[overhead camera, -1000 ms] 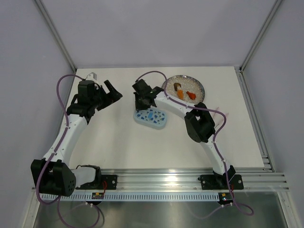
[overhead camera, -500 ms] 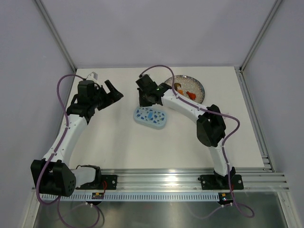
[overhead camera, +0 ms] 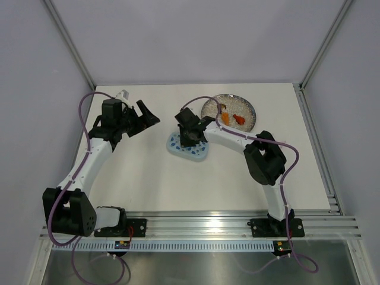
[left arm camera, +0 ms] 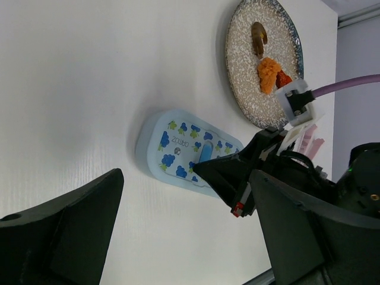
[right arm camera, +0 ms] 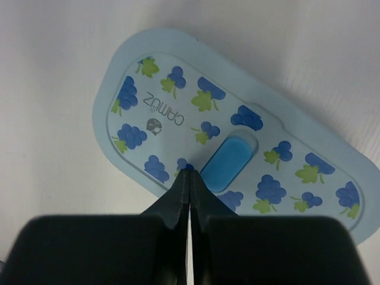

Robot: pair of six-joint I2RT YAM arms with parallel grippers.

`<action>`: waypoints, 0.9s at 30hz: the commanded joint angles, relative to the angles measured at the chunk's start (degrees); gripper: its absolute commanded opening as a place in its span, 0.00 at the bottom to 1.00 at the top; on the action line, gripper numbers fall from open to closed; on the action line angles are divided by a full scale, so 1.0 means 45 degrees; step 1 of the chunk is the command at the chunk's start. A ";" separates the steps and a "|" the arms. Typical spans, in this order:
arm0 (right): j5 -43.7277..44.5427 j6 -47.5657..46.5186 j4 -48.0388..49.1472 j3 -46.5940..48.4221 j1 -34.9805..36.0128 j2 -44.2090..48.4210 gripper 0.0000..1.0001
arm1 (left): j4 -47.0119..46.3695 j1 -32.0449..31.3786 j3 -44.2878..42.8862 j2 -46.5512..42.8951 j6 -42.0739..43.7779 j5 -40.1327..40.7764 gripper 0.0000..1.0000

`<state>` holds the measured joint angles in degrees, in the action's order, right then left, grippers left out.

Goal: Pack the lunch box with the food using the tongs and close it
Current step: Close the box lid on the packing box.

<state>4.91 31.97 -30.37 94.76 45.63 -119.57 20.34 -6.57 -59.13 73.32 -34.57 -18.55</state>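
Observation:
The lunch box (overhead camera: 200, 154) lies on the white table with its pale-blue, grape-printed lid (right arm camera: 178, 113) on top. My right gripper (right arm camera: 189, 171) is shut with nothing in it, its black tips resting on the lid beside the blue tab (right arm camera: 228, 161). To the left of the box, my left gripper (overhead camera: 145, 122) hangs open and empty above the table. The food sits on a grey speckled plate (left arm camera: 243, 77): a brown piece (left arm camera: 259, 37), an orange piece (left arm camera: 268, 72) and a red piece (left arm camera: 284, 79). The pale tongs (left arm camera: 313, 144) peek out past the right arm.
The plate (overhead camera: 246, 107) stands at the back right, just behind the right arm's forearm. That forearm reaches across from the plate to the box. Grey walls and metal frame posts enclose the table on three sides.
My right gripper came forward from behind the box onto its lid, staying shut. The left arm shifted slightly right toward the box, still open.

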 commanded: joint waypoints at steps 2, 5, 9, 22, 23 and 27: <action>0.0624 -0.0208 -0.0672 -0.0179 0.0154 0.1392 0.00 | -0.0945 -0.0122 -0.0102 0.0191 -0.0189 -0.0703 0.91; 0.1309 -0.0443 -0.1024 0.0094 0.0057 0.2330 0.00 | -0.1101 -0.0258 -0.0101 0.0405 -0.0287 -0.0878 0.91; 0.1604 -0.0463 -0.1005 -0.0334 -0.0450 0.3210 0.00 | -0.1160 -0.0357 -0.0199 0.0582 -0.0327 -0.1054 0.91; 0.0414 0.0201 -0.0204 -0.2483 -0.1252 0.1512 0.00 | -0.0927 -0.0435 -0.0375 0.0719 -0.0190 -0.1250 0.91; 0.0355 0.0221 -0.0224 -0.2580 -0.1252 0.1609 0.00 | -0.0887 -0.0454 -0.0394 0.0699 -0.0151 -0.1231 0.91; 0.0589 0.0105 -0.0418 -0.2523 -0.1214 0.2643 0.00 | -0.0789 -0.0435 -0.0492 0.0719 -0.0092 -0.1230 0.91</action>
<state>7.42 32.40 -30.50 84.03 39.68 -111.13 17.96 -8.34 -59.13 76.36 -35.77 -22.50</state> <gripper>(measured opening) 0.007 0.914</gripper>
